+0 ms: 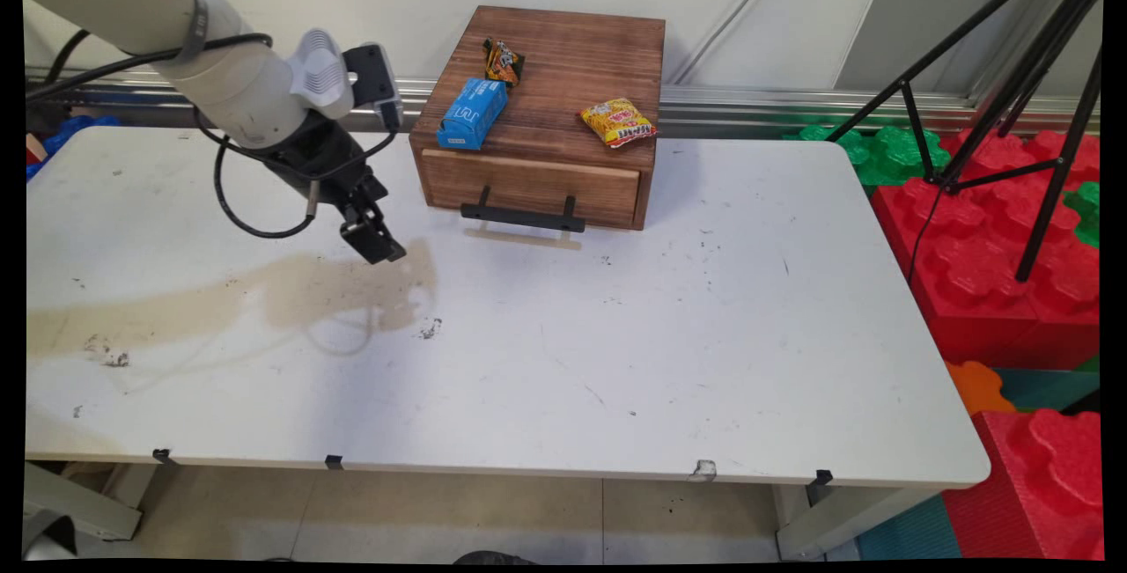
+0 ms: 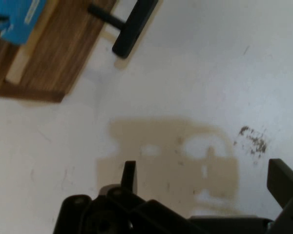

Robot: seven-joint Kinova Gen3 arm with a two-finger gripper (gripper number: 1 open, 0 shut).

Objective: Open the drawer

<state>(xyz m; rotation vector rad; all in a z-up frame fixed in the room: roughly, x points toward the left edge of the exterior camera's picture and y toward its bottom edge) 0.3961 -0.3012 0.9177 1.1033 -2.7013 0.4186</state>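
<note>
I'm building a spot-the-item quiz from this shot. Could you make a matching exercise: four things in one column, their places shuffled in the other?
Things:
1. blue box
2. yellow snack packet
3. black handle
4. gripper

Places:
A. above the bare table, left of the wooden box
B. front left of the wooden box's top
C. on the drawer front
D. front right of the wooden box's top

Pairs: 1-B, 2-D, 3-C, 4-A

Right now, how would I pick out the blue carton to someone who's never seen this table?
Find the brown wooden drawer box at the back of the white table. On its top, near the front left corner, lies the blue rectangular carton. Its neighbours are crinkly packets, one small orange-and-black, one yellow; only it is boxy and blue.
</note>
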